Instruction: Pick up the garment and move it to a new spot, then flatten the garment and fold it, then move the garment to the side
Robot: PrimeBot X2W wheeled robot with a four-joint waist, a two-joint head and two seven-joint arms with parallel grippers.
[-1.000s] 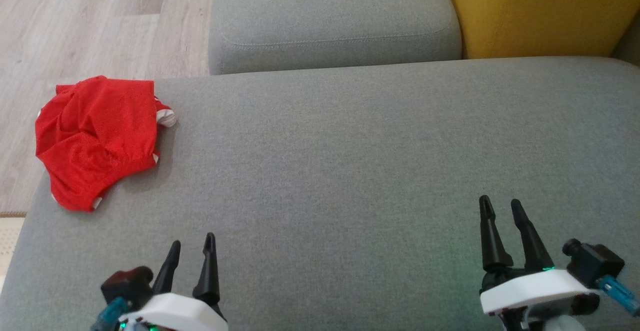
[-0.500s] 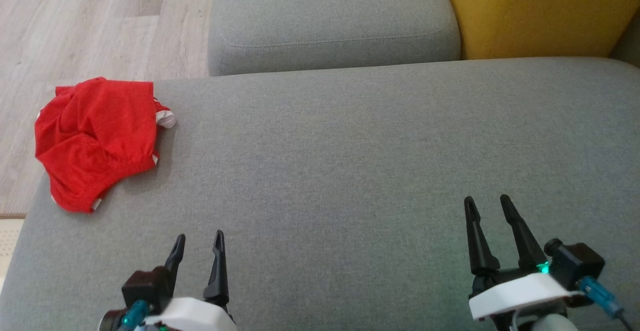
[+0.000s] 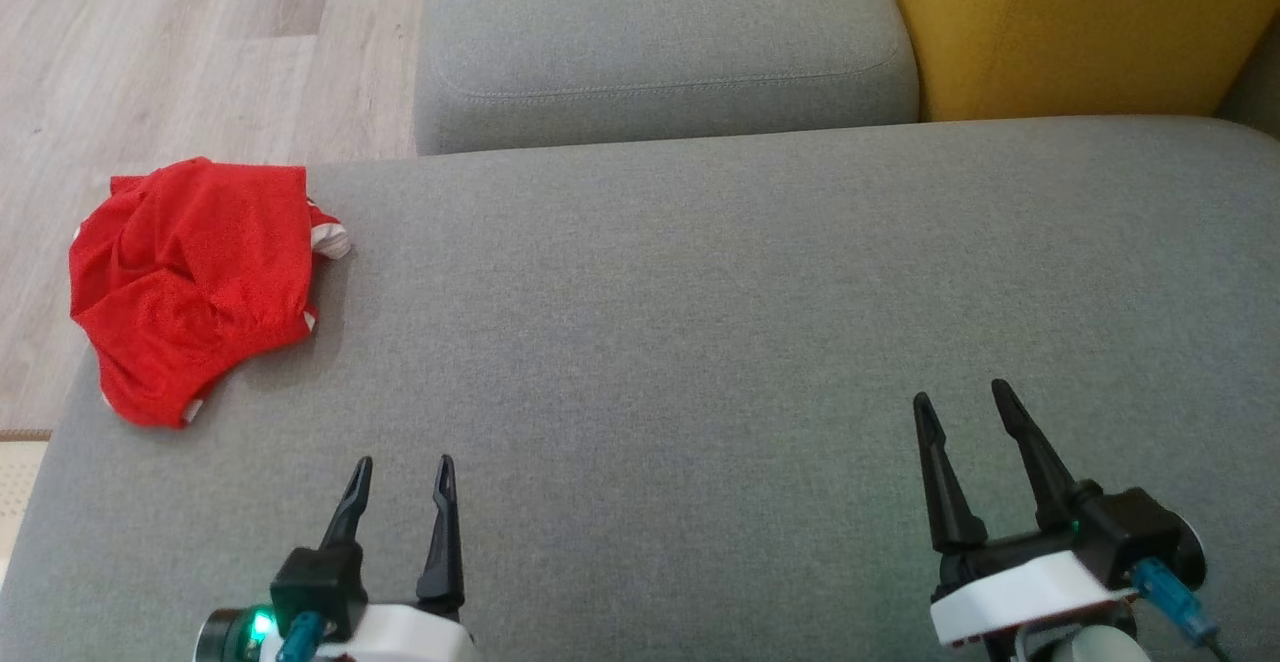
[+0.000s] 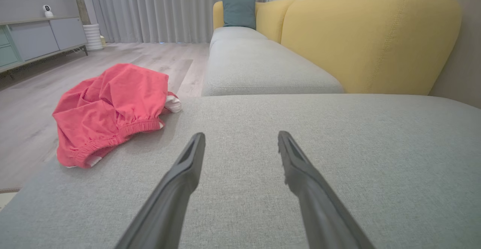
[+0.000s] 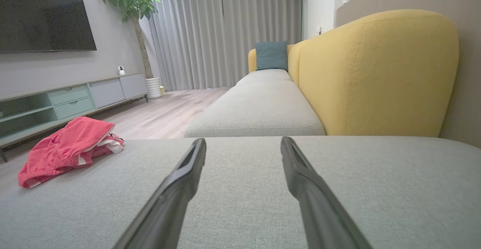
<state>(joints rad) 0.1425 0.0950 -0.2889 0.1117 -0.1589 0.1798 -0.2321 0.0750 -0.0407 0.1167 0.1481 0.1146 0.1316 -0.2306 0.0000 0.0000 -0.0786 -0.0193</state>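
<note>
the red garment [image 3: 190, 282] lies crumpled on the far left corner of the big grey seat cushion [image 3: 650, 292]. its left part reaches a little past the cushion's left edge, over the wooden floor [image 3: 150, 42]. a small white and red piece sticks out of the garment near the cushion's far edge, and in the left wrist view a gathered elastic hem shows along its near side.

the left gripper [image 3: 403, 462] is over the near left part of the cushion. its two dark fingers are spread apart with nothing between them, and the garment is ahead and to the left, not touching.

the right gripper [image 3: 960, 392] is over the near right part of the cushion, also spread wide and empty, well apart from the garment.

behind the cushion's far edge there is a second grey cushion [image 3: 660, 32] and a yellow backrest [image 3: 1060, 22].
</note>
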